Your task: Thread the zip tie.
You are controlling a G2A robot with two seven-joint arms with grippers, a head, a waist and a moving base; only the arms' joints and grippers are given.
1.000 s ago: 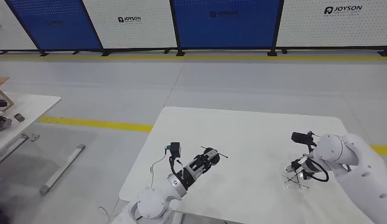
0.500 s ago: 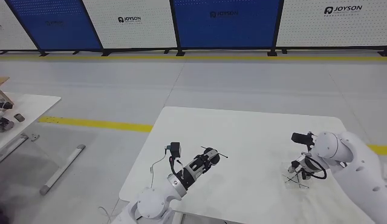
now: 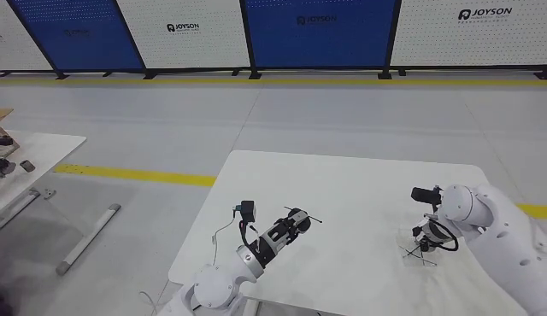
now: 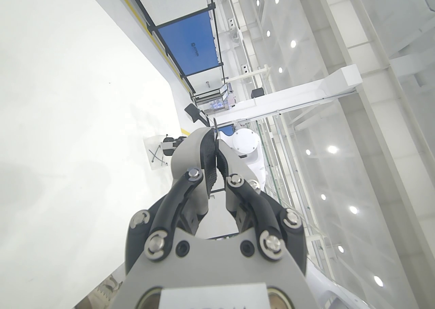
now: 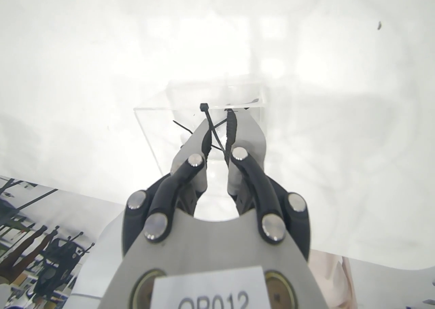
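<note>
- near the table's [image 3: 342, 188] front edge, on my left side, the left gripper [image 3: 299, 220] is clenched on a black zip tie [image 4: 215, 124], with its pads [image 4: 209, 154] pressed flat together.
- that tie pokes out on both sides of the jaws, at a wide slant to the fingers. i cannot tell which end is which.
- from above, the held tie shows as a thin line, its long axis running across the fingers.
- over on the right side, well apart from the left arm, the right gripper [image 3: 421, 241] hangs tips-down in a clear tray [image 5: 163, 108] resting on the table.
- that gripper is released: its pads [image 5: 231, 126] stand a narrow gap apart.
- three more black ties lie crossed in the tray.
- the first loose tie [image 5: 211, 128] has its square head just beyond the fingertips. its strap runs back through the gap toward the wrist, long axis slightly slanted to the fingers.
- the other two loose ties cross the first sideways, beneath the tips.
</note>
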